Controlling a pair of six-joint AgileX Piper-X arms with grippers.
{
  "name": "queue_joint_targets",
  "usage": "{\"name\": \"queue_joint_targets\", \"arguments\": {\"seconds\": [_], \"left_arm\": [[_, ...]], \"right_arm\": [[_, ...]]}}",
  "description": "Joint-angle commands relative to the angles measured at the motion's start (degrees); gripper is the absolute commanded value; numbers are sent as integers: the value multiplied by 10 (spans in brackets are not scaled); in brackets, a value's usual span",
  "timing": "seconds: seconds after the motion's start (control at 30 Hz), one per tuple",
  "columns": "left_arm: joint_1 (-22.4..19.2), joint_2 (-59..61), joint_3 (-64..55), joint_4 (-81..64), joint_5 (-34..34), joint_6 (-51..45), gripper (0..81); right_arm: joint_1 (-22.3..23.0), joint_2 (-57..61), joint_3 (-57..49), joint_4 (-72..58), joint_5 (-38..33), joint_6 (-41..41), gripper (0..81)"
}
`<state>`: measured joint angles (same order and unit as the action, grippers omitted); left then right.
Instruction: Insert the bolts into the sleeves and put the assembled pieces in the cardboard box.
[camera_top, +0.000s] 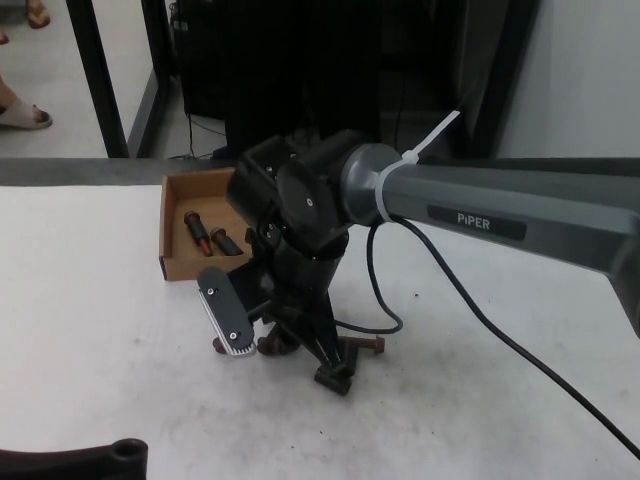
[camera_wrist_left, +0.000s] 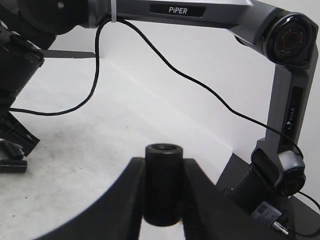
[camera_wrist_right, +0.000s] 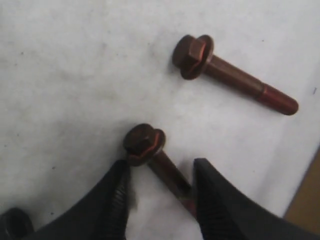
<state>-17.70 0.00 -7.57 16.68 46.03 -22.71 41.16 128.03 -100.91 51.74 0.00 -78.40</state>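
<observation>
The left hand (camera_wrist_left: 163, 167) is clenched on a black sleeve (camera_wrist_left: 163, 186), one finger on each side. The sleeve stands upright between them with its open end up, held clear above the white desk (camera_top: 90, 330).

Toward the left of the desk in the high view sits the cardboard box (camera_top: 190, 267), open at the top. Two assembled pieces (camera_top: 197, 232) (camera_top: 225, 242) lie side by side in it.

Just in front of the box, the right arm's wrist bends steeply down so that the right hand (camera_wrist_right: 161, 170) points at the desk. The hand is released: its two dark fingers (camera_wrist_right: 117, 200) straddle a reddish-brown hex-head bolt (camera_wrist_right: 156, 159) that lies flat on the desk. A gap shows between the bolt's shank and one finger, while the other finger comes close to the head. A second bolt (camera_wrist_right: 232, 75) of the same kind lies flat on the desk, apart from the first and beyond the fingertips.

From the wrist, the grey forearm (camera_top: 520, 215) stretches level to the right edge of the high view, a black cable (camera_top: 470, 310) trailing beneath it. The left wrist view shows this forearm meeting an upright link at the elbow (camera_wrist_left: 292, 37).
</observation>
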Motion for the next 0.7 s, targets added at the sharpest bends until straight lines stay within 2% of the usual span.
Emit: {"name": "queue_joint_targets", "arguments": {"seconds": [0.0,0.1,0.17,0.4,0.6,0.67], "left_arm": [[-3,0,0,-11,4,-1,8],[-3,0,0,-11,4,-1,8],[-3,0,0,-11,4,-1,8],[-3,0,0,-17,-11,3,8],[-3,0,0,-33,-46,23,8],[-3,0,0,-32,-51,24,8]], "right_arm": [[-5,10,4,-1,-13,0,300],[-5,10,8,-1,-14,0,154],[-5,10,10,0,-14,0,4],[-5,9,10,29,-21,78,2],[-6,-19,10,110,-192,182,2],[-6,-38,10,118,-229,206,2]]}}
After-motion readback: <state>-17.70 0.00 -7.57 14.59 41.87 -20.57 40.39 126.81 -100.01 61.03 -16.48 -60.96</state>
